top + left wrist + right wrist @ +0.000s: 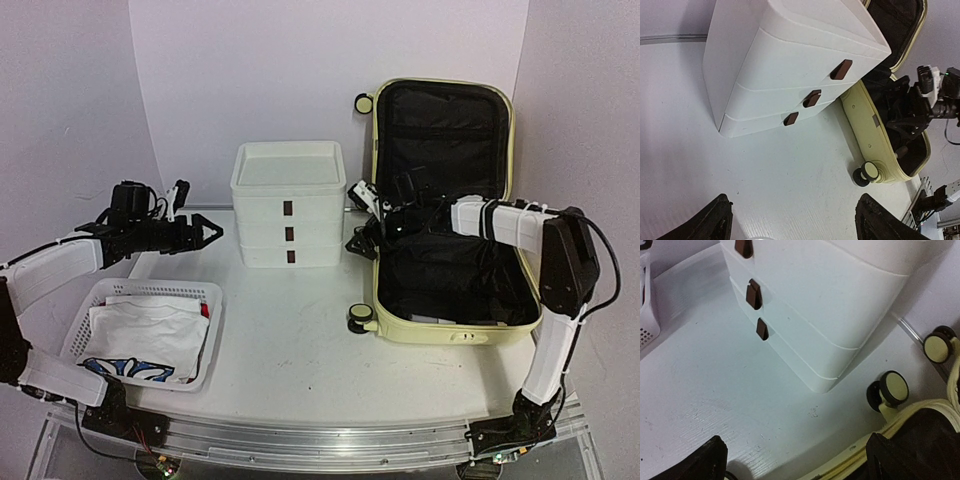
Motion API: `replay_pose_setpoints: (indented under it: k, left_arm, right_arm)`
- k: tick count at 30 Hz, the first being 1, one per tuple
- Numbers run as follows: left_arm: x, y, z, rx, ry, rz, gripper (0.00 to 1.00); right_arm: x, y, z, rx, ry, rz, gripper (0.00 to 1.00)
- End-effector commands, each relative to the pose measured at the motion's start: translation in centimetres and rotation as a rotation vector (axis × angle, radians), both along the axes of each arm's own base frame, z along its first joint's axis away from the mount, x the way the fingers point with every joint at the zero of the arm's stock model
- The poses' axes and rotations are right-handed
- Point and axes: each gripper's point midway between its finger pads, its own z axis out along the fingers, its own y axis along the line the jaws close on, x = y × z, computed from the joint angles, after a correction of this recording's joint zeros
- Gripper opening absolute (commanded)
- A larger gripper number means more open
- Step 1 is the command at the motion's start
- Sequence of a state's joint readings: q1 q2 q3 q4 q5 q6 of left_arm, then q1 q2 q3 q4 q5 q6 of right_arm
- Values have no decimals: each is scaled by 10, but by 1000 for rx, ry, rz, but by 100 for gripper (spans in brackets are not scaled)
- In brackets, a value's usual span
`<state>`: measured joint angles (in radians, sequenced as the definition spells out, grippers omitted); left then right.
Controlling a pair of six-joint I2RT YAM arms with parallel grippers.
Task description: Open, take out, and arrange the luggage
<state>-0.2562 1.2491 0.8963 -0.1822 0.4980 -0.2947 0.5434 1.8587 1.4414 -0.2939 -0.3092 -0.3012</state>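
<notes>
The pale yellow luggage (440, 328) lies open at the right of the table, its lid (445, 130) upright at the back and black fabric filling the base. My right gripper (363, 240) hovers open over the luggage's left rim, empty. In the right wrist view the gripper (797, 460) frames bare table, one finger over the yellow rim (890, 432). Far left, my left gripper (205, 232) hangs open and empty, pointing toward the drawer box. The left wrist view shows its gripper (795, 222) over bare table, with the luggage (867, 130) beyond.
A white three-drawer box (288, 205) with brown handles stands at the back centre, between the two grippers. A white perforated basket (150, 290) holding a white garment sits at the front left. The luggage's wheels (892, 387) stick out toward the drawer box.
</notes>
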Motion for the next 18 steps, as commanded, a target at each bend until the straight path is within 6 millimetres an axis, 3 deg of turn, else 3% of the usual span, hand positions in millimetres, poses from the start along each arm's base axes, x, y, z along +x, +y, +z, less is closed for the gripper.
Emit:
replay_pose_setpoints:
  k: [1,10,18]
  left_arm:
    - [13,-13,58,-101,-156,-40,85]
    - [-19,-17,74,-166,-172,-110,84]
    - [-28,-17,80,-165,-204,-133,84]
  right_arm:
    - [15,28,15,98,-130,231,98]
    - [72,31,-3,158,-235,156,98]
    - [85,32,-14,216,-344,163,98]
